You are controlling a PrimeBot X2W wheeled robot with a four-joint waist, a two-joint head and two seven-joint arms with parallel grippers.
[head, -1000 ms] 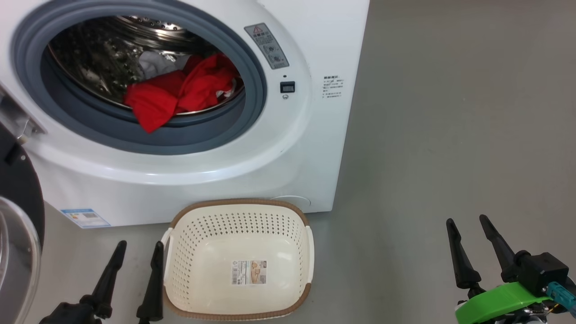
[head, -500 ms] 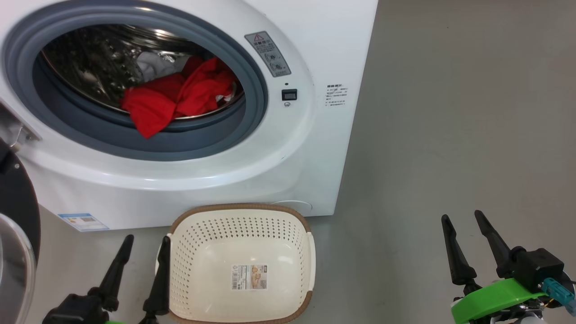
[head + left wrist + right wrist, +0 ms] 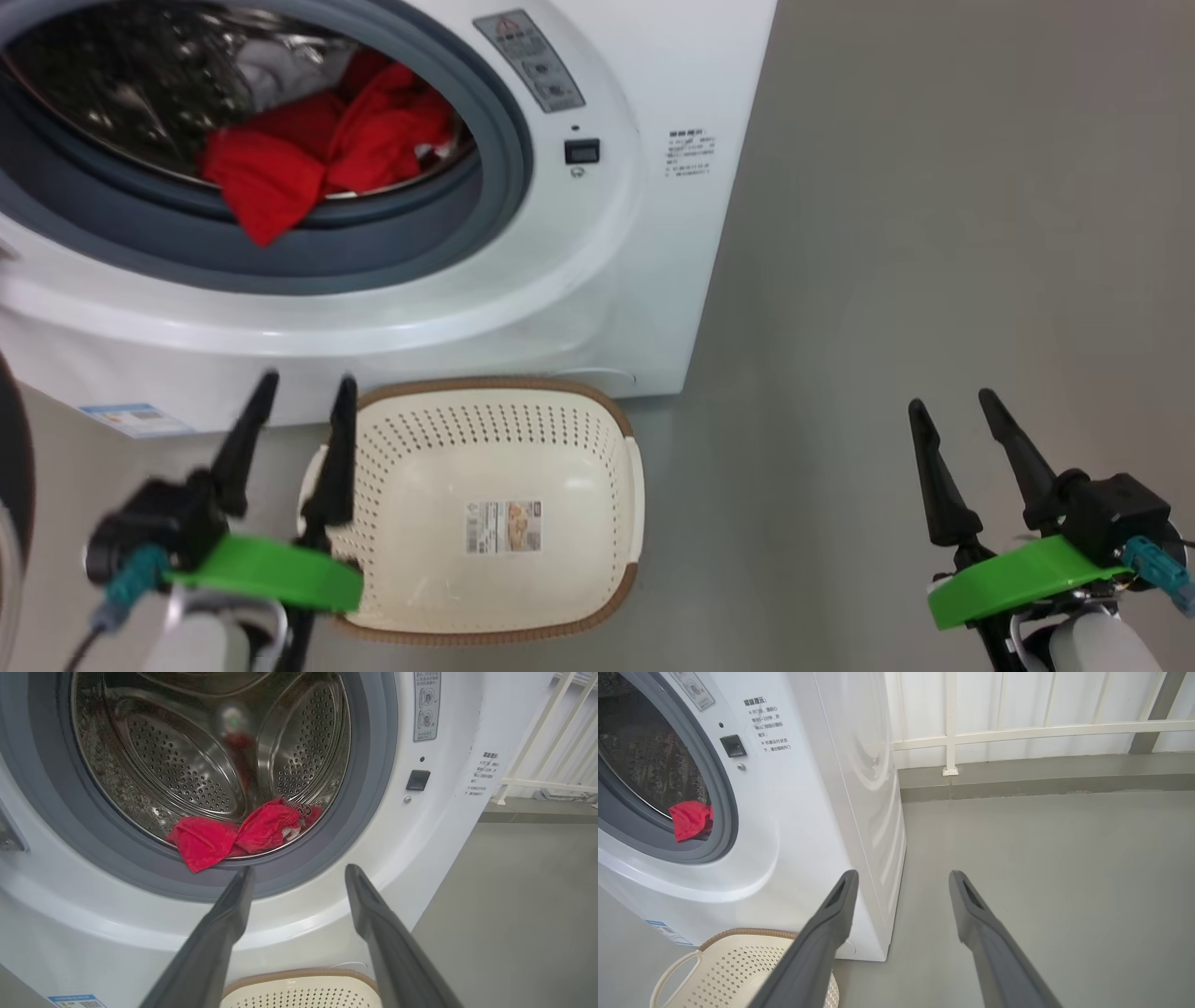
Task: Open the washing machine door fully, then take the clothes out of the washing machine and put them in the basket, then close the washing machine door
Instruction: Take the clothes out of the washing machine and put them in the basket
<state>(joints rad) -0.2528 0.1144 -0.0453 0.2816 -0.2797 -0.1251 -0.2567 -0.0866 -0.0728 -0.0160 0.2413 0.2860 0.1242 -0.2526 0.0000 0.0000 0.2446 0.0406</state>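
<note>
My left gripper hangs spread wide and empty, its right finger over the left rim of the basket, which sits on the floor just to its right, against the foot of the washing machine. Ahead of and above it the red clothes lie bunched at the front lip of the drum, one corner drooping onto the grey gasket. My right gripper is likewise spread and empty, well to the basket's right over bare floor.
</note>
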